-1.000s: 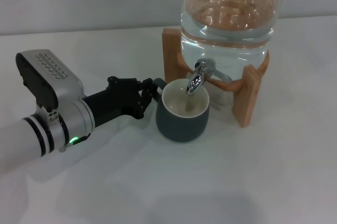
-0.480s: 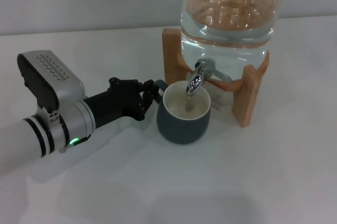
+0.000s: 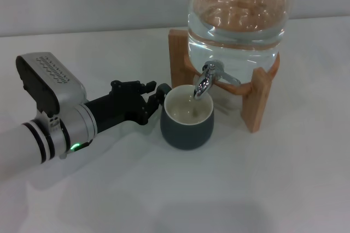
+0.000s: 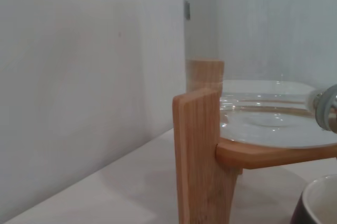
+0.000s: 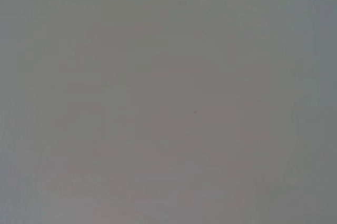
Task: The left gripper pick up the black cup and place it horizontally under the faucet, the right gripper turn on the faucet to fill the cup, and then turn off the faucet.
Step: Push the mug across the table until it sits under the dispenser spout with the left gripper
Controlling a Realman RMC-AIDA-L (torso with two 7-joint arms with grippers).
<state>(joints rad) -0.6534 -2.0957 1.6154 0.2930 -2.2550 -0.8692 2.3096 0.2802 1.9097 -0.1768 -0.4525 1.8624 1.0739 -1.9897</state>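
You will find nothing to read in any of these views. The glass jar, its wooden stand and the black cup carry no label, brand, number or sign you could make out.

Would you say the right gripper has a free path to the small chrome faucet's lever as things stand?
Probably yes, though the right gripper is out of view. The faucet lever is uncovered; the left gripper sits at the black cup on the other side.
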